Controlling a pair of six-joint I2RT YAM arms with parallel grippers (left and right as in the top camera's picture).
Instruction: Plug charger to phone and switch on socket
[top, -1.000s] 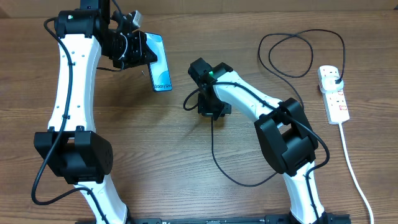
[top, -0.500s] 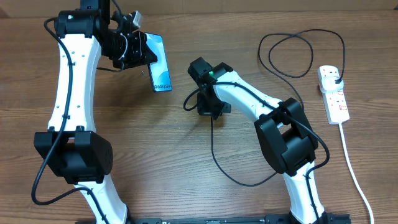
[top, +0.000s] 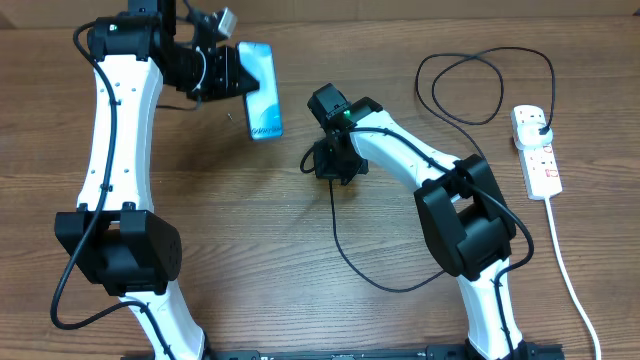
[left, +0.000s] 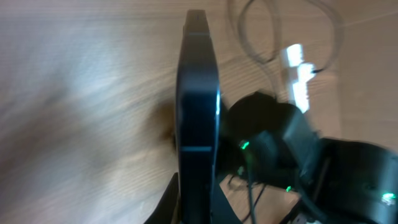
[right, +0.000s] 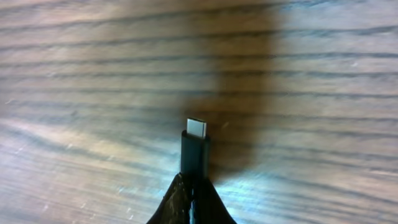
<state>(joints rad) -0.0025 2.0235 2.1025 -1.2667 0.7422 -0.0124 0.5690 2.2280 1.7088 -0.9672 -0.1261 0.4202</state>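
The phone (top: 263, 90) hangs tilted above the table at the back left, with my left gripper (top: 228, 72) shut on one long side of it. From the left wrist it shows edge-on as a dark slab (left: 198, 93) between the fingers (left: 171, 202). My right gripper (top: 326, 163) hovers mid-table to the phone's right, shut on the charger's connector (right: 195, 147), whose metal tip sticks out over bare wood. The black cable (top: 345, 255) trails from it and loops (top: 485, 85) round to the plug seated in the white socket (top: 540, 165) at the far right.
The socket's thick white cord (top: 568, 275) runs down the right side toward the front edge. The left arm's base (top: 120, 250) and the right arm's elbow (top: 468, 215) stand over the front half of the wooden table.
The left gripper has carried the phone slightly up and to the right, turning it. The right gripper has shut on the connector and shifted a little toward the phone, dragging the cable.
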